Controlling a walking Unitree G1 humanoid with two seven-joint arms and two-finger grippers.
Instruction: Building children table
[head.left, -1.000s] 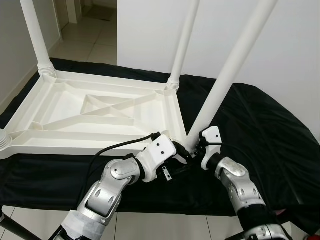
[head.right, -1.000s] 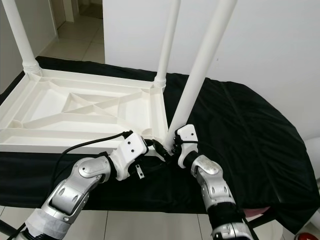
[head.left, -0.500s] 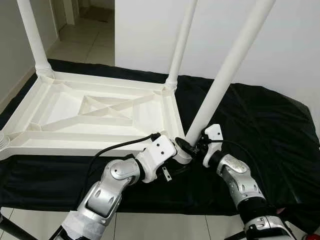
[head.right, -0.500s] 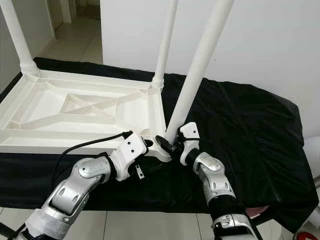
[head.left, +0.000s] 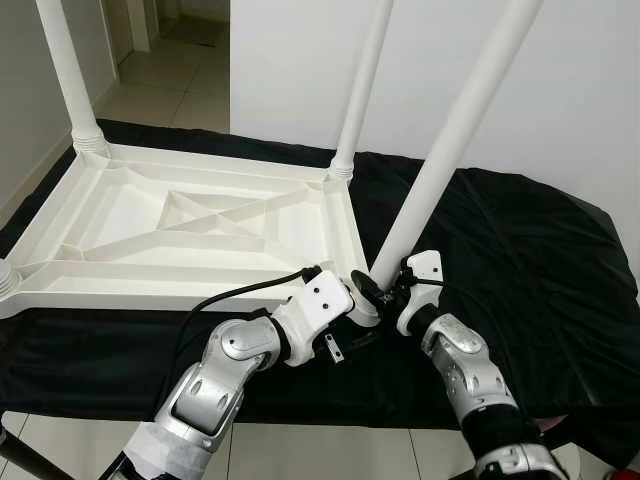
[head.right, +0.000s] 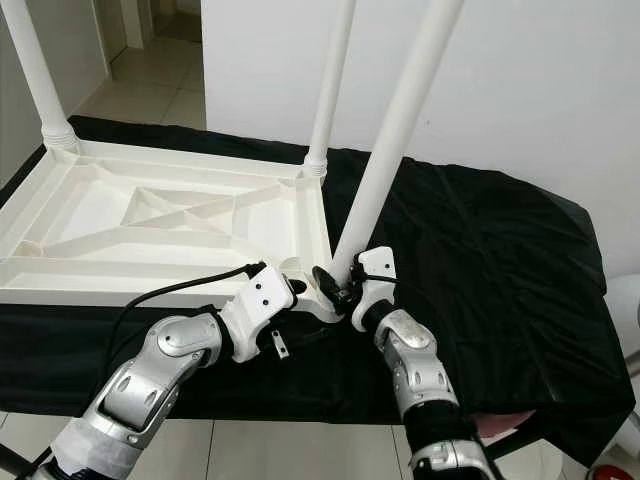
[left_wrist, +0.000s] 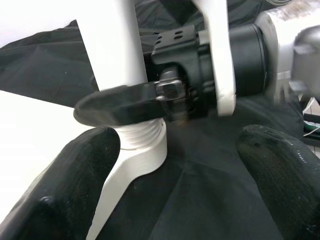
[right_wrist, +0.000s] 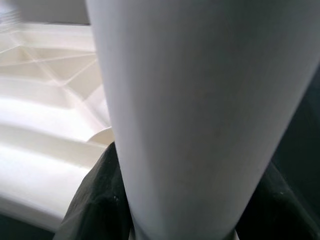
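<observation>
meanwhile, seen from the left eye, an upturned white children's table top lies ribs-up on a black cloth, two table legs already upright at its far corners. a third table leg stands upright in the near right corner socket, its foot held low by the right gripper; the left gripper sits just beside the socket.

from the right eye, the same scene: the leg stands upright in the corner, like the far leg, and both silver arms converge on that corner.

the left wrist view shows the left gripper's two black fingertips spread wide, with the leg's threaded end resting at the socket collar and one right finger pressed across the leg.

the right wrist view looks up the white leg, dark fingers pinching it from both sides.

judged from this, the step is seating the third leg; the next move calls for turning it home in its thread.
</observation>
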